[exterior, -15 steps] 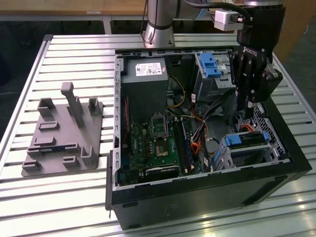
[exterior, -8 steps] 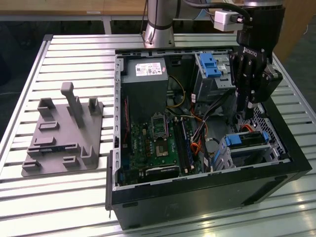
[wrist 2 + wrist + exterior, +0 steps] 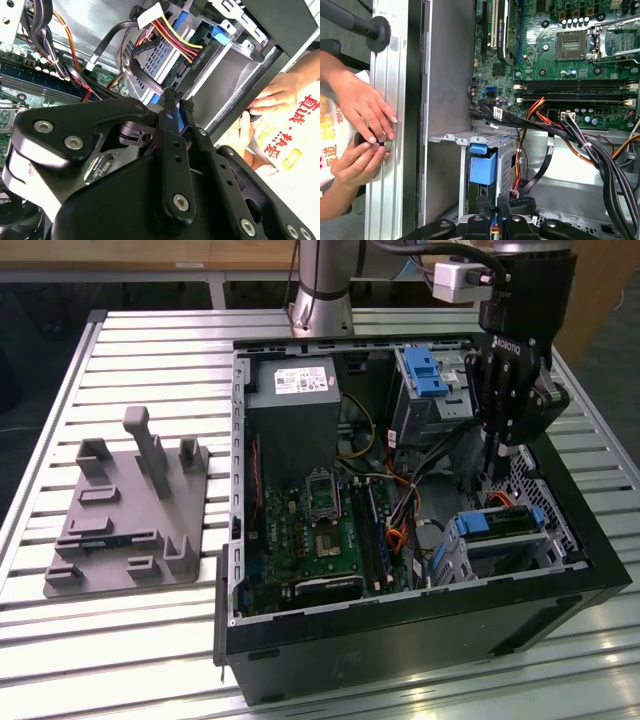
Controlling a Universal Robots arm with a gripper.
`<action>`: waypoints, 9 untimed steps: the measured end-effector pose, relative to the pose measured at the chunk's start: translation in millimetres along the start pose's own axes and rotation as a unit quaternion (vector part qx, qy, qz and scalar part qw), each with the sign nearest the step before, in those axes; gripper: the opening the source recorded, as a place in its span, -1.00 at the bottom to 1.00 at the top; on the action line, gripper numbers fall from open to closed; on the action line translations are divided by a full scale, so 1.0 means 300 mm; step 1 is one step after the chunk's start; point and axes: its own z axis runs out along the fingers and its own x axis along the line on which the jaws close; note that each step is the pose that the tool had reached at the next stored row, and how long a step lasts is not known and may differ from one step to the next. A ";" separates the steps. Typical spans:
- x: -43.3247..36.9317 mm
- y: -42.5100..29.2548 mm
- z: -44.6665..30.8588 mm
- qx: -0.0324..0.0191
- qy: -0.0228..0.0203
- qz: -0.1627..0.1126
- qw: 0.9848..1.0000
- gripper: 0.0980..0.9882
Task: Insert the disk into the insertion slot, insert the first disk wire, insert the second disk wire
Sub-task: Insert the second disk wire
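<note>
Gripper (image 3: pixel 179 102) is right up against the lens in the second wrist view. It's pinched nearly shut on what looks like the end of the black cable (image 3: pixel 137 70), though the plug itself is hidden behind the tips, so take that with some salt.

The disk (image 3: pixel 492 524) sits down in the insertion slot (image 3: pixel 515 558), blue carrier and all, at the exterior view's right end of the PC case (image 3: pixel 400 630). So I'd call the disk step done. The plug with the coloured wires (image 3: pixel 172 35) sits hard against the back of the drive and looks plugged in, which by my read makes this the second-wire step.

What that calls for, I reckon, is getting the plug square to its socket and pushing gently and straight. It's cramped in there, and the coloured wires run just beside the black cable, so snagging looks like a real risk.

Pose-wise, the arm reaches over from the far side of the counter (image 3: pixel 150 640). Its wrist hangs over the case, with the gripper pointing down just above the cage.

Further out there's the taller bay (image 3: pixel 430 380) with its blue latch, and the motherboard (image 3: pixel 310 530). A grey fixture (image 3: pixel 130 510) sits well apart on the exterior view's left. In the first wrist view, a person's hands (image 3: pixel 362 107) are fiddling with something small on the counter's edge beside the case.
</note>
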 end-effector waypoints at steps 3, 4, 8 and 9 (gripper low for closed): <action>-0.002 0.000 0.000 0.000 0.005 0.000 1.000 -0.75; -0.003 0.000 0.000 0.000 0.006 0.000 1.000 -0.75; -0.006 0.000 0.008 0.000 0.008 0.000 1.000 -0.75; -0.007 0.000 0.011 0.000 0.008 0.000 1.000 -0.75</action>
